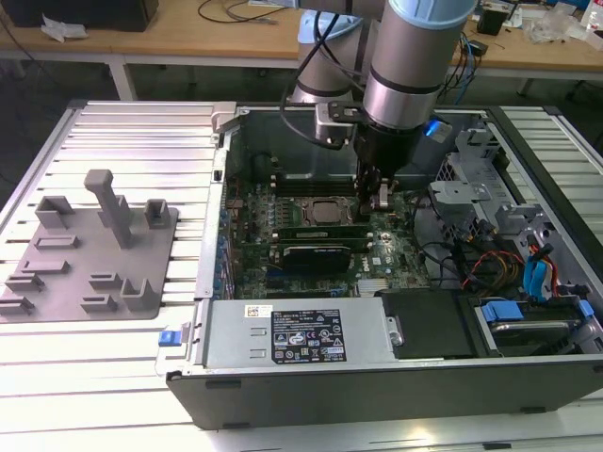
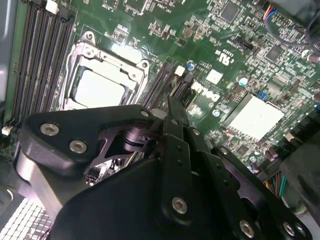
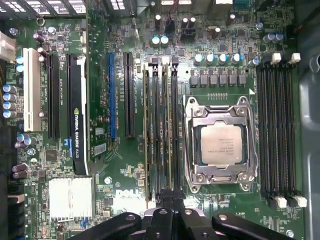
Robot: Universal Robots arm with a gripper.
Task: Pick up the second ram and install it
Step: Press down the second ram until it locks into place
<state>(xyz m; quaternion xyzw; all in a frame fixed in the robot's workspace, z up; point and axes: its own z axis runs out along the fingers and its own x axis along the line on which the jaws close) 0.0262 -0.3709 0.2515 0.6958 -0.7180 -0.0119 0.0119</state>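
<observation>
The second ram (image 3: 167, 140) is a thin green stick standing in a slot of the bank next to the CPU socket (image 3: 222, 145). Another stick (image 3: 147, 140) stands two slots over. My gripper (image 3: 167, 201) is shut, with nothing seen between its fingers, and its tips rest over one end of the second ram. In the second wrist view the gripper (image 2: 171, 102) points down at the end of the same slot bank (image 2: 165, 85). In the exterior view the gripper (image 1: 375, 202) reaches down into the open computer case beside the CPU socket (image 1: 325, 209).
A black expansion card (image 3: 79, 115) sits in a slot beyond the ram bank. A second bank of slots (image 3: 277, 130) flanks the socket's other side. The grey holder tray (image 1: 89, 245) lies at the exterior view's left. The power supply (image 1: 301, 334) and loose cables (image 1: 490, 264) crowd the case.
</observation>
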